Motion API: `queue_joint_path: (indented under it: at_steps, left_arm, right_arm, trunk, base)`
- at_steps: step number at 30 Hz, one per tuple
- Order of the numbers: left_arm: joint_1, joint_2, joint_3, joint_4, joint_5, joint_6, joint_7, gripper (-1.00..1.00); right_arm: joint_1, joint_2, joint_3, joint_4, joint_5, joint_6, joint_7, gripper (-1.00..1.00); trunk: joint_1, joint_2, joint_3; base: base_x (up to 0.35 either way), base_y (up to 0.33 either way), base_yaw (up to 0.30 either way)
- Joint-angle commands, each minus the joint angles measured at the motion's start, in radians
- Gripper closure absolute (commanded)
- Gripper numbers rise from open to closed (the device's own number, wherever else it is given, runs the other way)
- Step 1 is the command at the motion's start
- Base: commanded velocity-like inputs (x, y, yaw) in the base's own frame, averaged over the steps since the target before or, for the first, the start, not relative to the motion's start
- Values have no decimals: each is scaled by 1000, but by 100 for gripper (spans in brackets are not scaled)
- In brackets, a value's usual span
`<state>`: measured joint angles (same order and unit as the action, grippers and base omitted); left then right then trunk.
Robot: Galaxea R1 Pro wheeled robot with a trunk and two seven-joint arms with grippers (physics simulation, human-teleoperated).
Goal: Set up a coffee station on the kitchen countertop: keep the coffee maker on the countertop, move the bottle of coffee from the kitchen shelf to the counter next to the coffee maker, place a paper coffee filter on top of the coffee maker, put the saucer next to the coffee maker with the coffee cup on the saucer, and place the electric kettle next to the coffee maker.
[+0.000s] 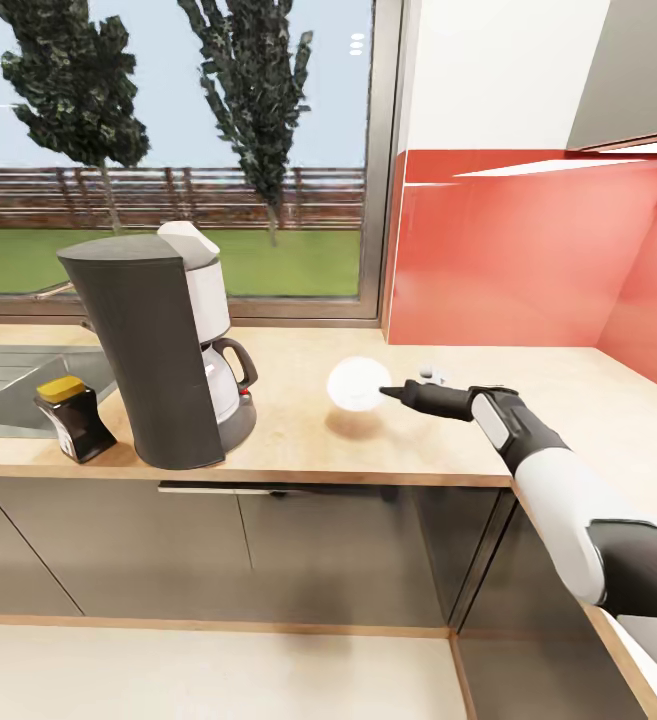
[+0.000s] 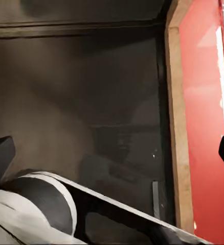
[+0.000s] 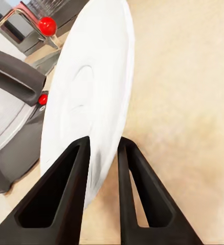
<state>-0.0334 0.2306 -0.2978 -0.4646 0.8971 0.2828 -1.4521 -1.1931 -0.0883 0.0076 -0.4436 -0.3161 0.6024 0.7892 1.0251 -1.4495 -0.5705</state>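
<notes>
The saucer [image 1: 359, 383] hangs on edge just above the bench [image 1: 528, 400], its shadow below it, clamped at the rim by the right tool [image 3: 103, 148]. The coffee maker [image 1: 163, 350] stands near it on the bench, with the bottle of coffee [image 1: 74, 416] beyond, beside the sink [image 1: 8, 380]. I cannot tell the left tool's state.

Kitchen, countertop [image 1: 368, 450] (sink [image 1: 8, 385], window [image 1: 168, 150])

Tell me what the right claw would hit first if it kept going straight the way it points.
Probably the coffee maker. The right claw, shut on the saucer, points across the countertop toward its carafe side, though depth is uncertain.
</notes>
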Motion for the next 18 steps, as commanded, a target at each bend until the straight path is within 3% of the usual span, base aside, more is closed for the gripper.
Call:
queue_joint_path:
  at_steps: [1, 3, 5, 7, 9, 15, 18]
  left_arm:
    - [-1, 5, 1, 42, 8, 3, -15, -100]
    - [0, 11, 40, 137, 8, -11, -38, -100]
    - [1, 16, 109, 210, 8, -21, -49, -100]
    - [1, 18, 149, 259, 8, -25, -26, -100]
    - [1, 19, 169, 288, 8, -27, 22, -100]
    - [1, 18, 178, 300, 8, -27, 48, -100]
    - [1, 18, 179, 301, 8, -27, 53, -100]
  right_arm:
    - [-1, 1, 0, 8, -9, 7, 5, 100]
    - [-1, 9, 0, 34, -17, 8, 11, 100]
    - [-1, 18, 0, 54, -35, 8, 15, 100]
    - [0, 34, 0, 75, -50, 9, 17, 100]
    - [-1, 50, 0, 98, -57, 9, 16, 100]
    - [-1, 61, 0, 109, -59, 12, 12, 100]
    - [-1, 66, -1, 110, -60, 50, 8, 100]
  trunk:
    - [0, -1, -1]
    - [0, -1, -1]
    - [0, -1, -1]
    - [0, -1, -1]
    - [0, -1, -1]
    - [0, -1, -1]
    - [0, -1, -1]
  base:
    - [0, 0, 0]
    - [0, 0, 0]
    - [0, 0, 0]
    - [0, 0, 0]
    - [0, 25, 0]
    - [0, 139, 0]
    - [0, 43, 0]
